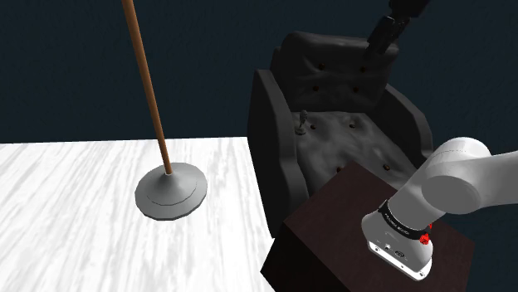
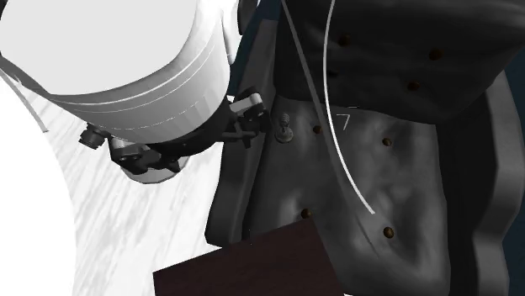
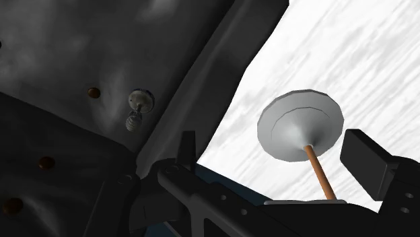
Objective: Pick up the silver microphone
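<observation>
The small silver-grey microphone (image 1: 304,121) rests on the dark grey armchair's seat (image 1: 349,145), close to the armrest on the shoulder view's left. In the second exterior view the microphone (image 2: 286,128) sits beside that same armrest. My black gripper (image 1: 375,46) hangs high above the chair's backrest, well apart from the microphone. In the wrist view the gripper (image 3: 276,151) is open, its two fingers (image 3: 185,145) wide apart with nothing between them. The microphone (image 3: 138,108) lies far ahead of the fingers, off to one side.
A floor lamp with a brown pole (image 1: 148,83) and round grey base (image 1: 172,192) stands on the whitish floor beside the chair. My dark wooden stand (image 1: 332,236) abuts the chair's front. The armrest (image 1: 274,141) rises right next to the microphone.
</observation>
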Controlling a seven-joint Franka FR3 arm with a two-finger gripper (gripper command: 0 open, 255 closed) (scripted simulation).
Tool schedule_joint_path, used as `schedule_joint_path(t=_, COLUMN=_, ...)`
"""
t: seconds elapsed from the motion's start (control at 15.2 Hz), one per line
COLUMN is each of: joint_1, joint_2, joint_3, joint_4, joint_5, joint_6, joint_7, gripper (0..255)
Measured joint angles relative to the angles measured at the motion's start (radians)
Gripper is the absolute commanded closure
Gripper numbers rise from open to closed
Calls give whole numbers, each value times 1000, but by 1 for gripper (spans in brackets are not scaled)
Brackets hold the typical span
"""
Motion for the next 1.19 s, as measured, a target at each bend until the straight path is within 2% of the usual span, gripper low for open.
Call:
schedule_joint_path(t=0.2, joint_1=-3, joint_2=12, joint_3=-20, joint_4=-21, joint_5=-5, joint_6=34, joint_7=-14, gripper=0)
schedule_joint_path(t=0.59, joint_1=-13, joint_2=103, joint_3=-117, joint_4=-105, joint_5=-22, joint_6=215, joint_7=-85, gripper=0)
schedule_joint_path(t=1.19, joint_1=-3, joint_2=344, joint_3=-280, joint_4=-122, joint_5=4, joint_6=476, joint_7=-226, gripper=0)
